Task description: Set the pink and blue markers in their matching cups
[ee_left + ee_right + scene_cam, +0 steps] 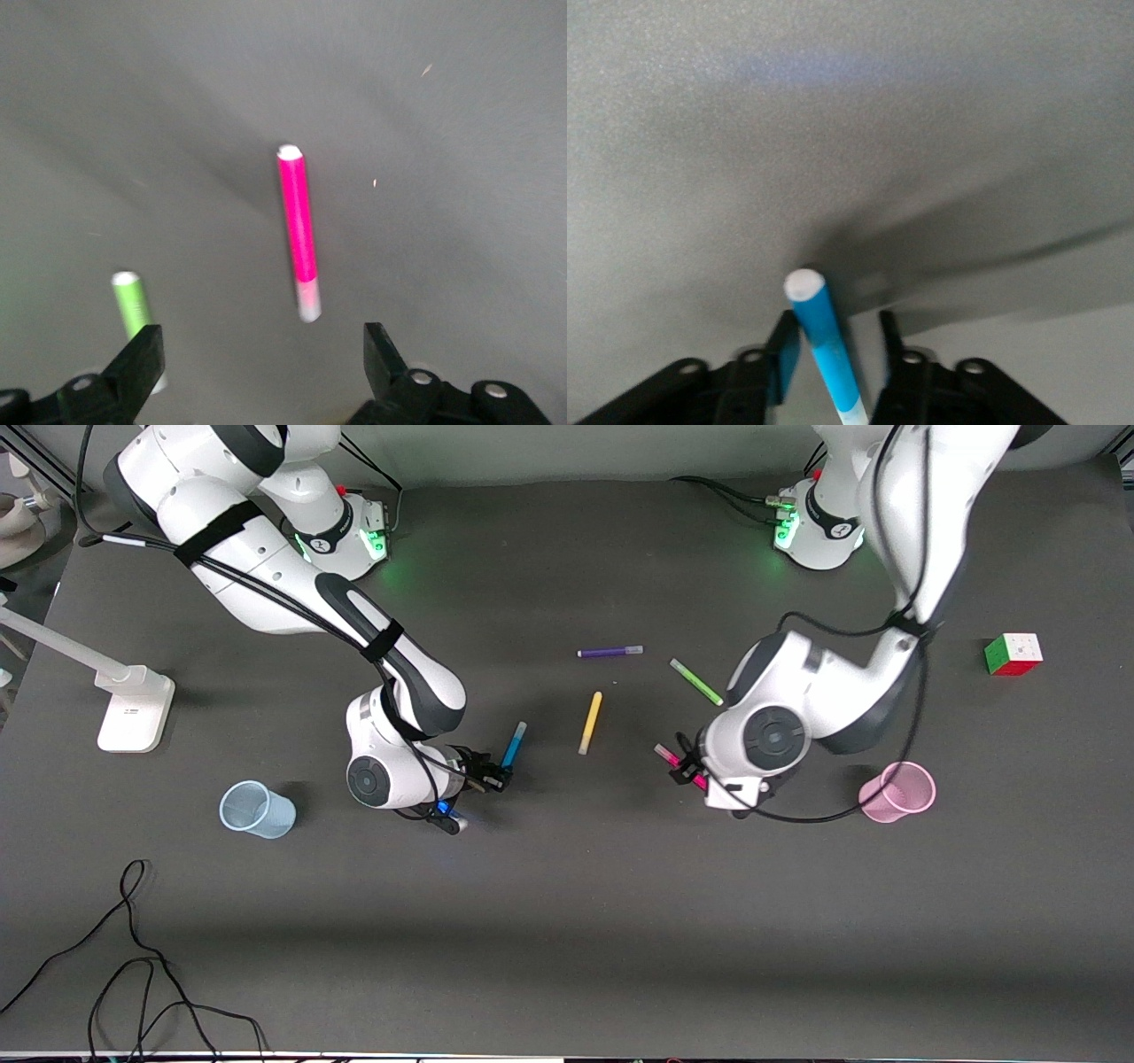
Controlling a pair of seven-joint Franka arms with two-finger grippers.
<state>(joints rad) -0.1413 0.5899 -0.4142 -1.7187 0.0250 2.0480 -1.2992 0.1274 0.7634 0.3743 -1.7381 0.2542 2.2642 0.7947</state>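
Grey tabletop (567, 921). My right gripper (833, 354), jaws closing on blue marker (824, 341), near blue cup (257, 810). My left gripper (264, 363), jaws apart over pink marker (299, 232), lying near pink cup (897, 792).

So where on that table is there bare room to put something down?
Bare: the wide strip of table nearer the camera than the blue cup and pink cup. Crowded: the middle, where purple, yellow and green markers lie between both grippers.
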